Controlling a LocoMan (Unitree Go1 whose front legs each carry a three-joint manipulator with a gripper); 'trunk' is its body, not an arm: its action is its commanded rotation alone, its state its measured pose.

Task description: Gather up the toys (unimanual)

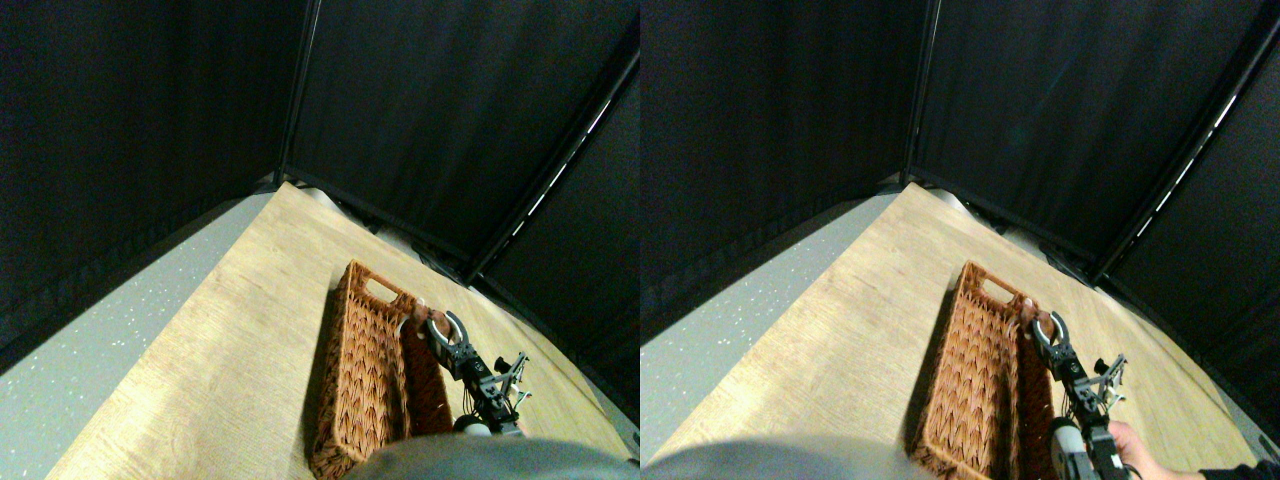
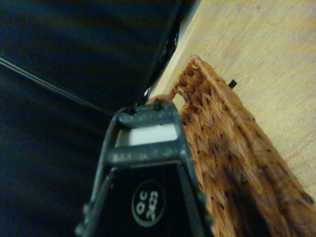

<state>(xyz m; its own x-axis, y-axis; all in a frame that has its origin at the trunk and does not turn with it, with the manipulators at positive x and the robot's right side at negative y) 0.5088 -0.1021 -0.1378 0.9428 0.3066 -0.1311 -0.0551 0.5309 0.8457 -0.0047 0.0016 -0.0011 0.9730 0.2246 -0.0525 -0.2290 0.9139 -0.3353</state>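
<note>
The long brown wicker basket [image 1: 372, 375] lies on the wooden floor, and its woven wall [image 2: 232, 148] fills the wrist view beside the jaw. My right gripper [image 1: 428, 318] reaches in from the lower right and hangs over the basket's far right rim. A small reddish-brown toy [image 1: 418, 307] sits at its tip, and a sliver of it [image 2: 151, 101] shows just past the jaw in the wrist view. The gripper looks shut on it. No other toys are in view, and the basket's inside is mostly visible.
Black curtain walls [image 1: 420, 110] close in the back and right, meeting at a corner post [image 1: 295, 120]. A grey speckled floor strip [image 1: 110, 330] runs left of the light wood floor [image 1: 230, 330]. A person's hand shows by the manipulator's base, in one eye's view only.
</note>
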